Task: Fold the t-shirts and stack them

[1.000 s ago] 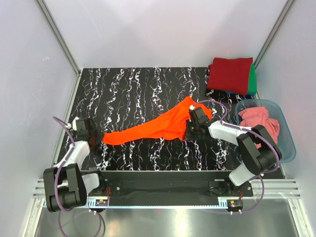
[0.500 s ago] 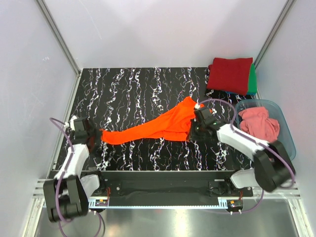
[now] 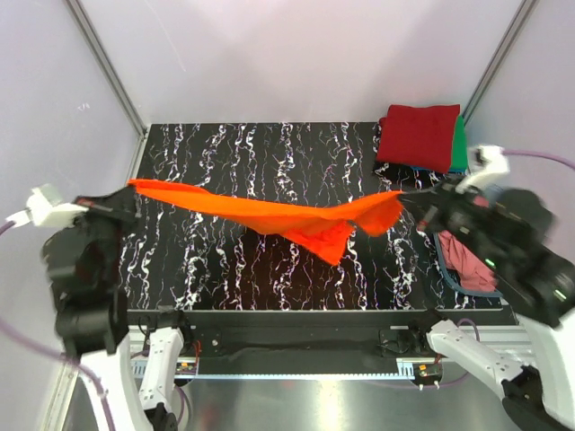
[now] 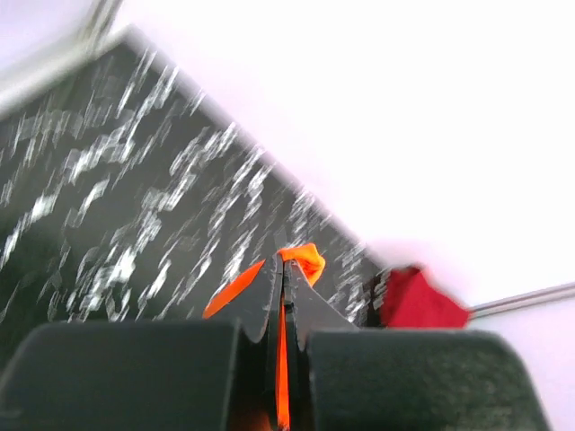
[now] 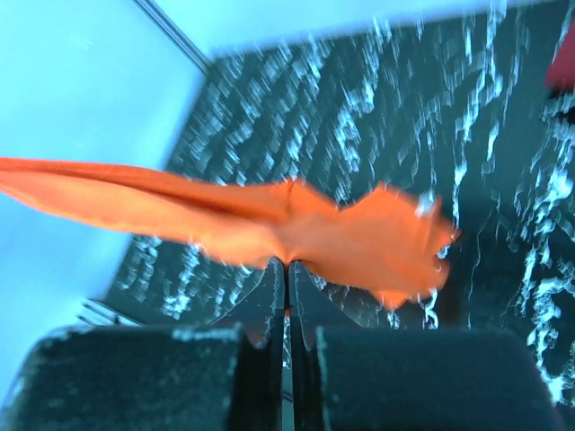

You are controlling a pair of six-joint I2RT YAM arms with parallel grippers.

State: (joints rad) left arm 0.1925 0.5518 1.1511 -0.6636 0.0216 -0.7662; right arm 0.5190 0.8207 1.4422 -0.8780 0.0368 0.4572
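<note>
A second ago the orange t-shirt (image 3: 269,214) lies slack on the table (image 3: 234,153), and both grippers sit low at its ends with the left jaws slightly apart and the right jaws nearly shut. Now the left gripper (image 3: 126,187) and the right gripper (image 3: 409,195) are clamped on the cloth and raised high above the table, each swung outward, so they stand much farther apart than before. The shirt is off the table and hangs in the air, pulled into a long taut band from one gripper to the other. A loose fold droops below the band, nearer the right gripper than the left.
</note>
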